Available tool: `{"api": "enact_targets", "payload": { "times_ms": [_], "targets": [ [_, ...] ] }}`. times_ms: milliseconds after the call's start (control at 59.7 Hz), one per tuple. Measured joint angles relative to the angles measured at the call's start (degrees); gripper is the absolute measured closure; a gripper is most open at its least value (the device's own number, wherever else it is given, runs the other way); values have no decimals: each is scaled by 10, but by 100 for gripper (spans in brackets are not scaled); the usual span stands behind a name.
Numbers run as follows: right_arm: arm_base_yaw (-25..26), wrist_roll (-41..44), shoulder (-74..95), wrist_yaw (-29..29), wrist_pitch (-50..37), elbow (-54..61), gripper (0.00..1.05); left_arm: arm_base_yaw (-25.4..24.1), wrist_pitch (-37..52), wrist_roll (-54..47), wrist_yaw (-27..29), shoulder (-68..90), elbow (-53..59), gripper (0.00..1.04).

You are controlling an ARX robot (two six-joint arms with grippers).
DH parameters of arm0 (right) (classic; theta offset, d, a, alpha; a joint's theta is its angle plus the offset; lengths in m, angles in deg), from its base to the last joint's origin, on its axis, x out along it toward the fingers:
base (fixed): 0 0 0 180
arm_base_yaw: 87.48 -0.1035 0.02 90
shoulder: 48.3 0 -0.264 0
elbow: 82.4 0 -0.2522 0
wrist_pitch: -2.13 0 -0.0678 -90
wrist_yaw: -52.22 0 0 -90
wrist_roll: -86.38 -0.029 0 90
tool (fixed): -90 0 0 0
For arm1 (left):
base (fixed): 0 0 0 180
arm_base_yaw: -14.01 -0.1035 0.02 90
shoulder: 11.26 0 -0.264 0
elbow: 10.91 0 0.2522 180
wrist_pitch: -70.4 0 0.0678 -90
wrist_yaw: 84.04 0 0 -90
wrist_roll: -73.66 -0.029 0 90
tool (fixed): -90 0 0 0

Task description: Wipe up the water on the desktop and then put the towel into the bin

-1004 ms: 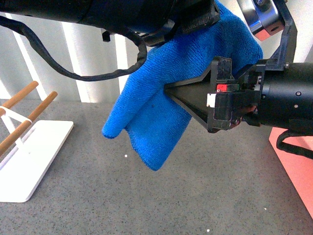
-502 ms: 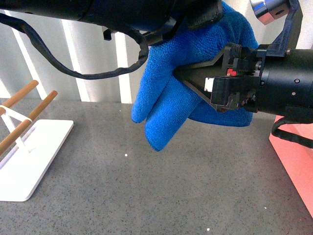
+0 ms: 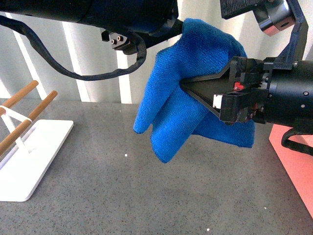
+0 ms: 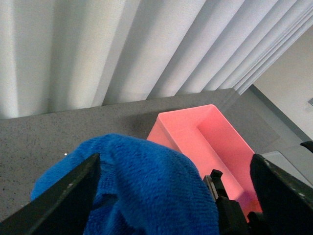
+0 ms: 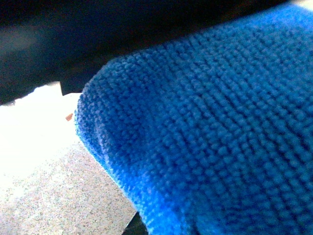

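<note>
Grips bright blue microfibre towel point(image 3: 171, 117) in closed right fingers point(image 3: 208, 90), with left fingers point(image 4: 68, 196) spread open, above dark grey table point(image 3: 98, 186) left of salmon-pink plastic bin point(image 4: 178, 137).

The setting was a staged indoor test station. A speckled grey worktop point(image 3: 146, 196) stood before a white pleated curtain point(image 4: 122, 49), carrying a white rack point(image 3: 29, 161) and a pink bin point(image 4: 210, 142).

Speckled dark grey desktop point(image 3: 146, 196), white rack point(image 3: 34, 156) at its left, salmon-pink bin point(image 3: 298, 171) at right
</note>
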Motion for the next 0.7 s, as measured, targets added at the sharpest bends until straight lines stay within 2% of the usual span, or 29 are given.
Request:
{"api": "enact_targets", "payload": {
  "times_ms": [67,117,653,703],
  "targets": [
    [0,4,-1,-2,2,0,98,-2,0,-1,3,0,0,5],
    [0,9,-2,-6,2,0,98,-2,0,-1,3,0,0,7],
    [-1,24,-8,-13,15,0,98,-2,0,-2,2,0,0,7],
    [-1,27,-9,-12,18,1,98,8,30,-29,83,0,7,12]
  ]
}}
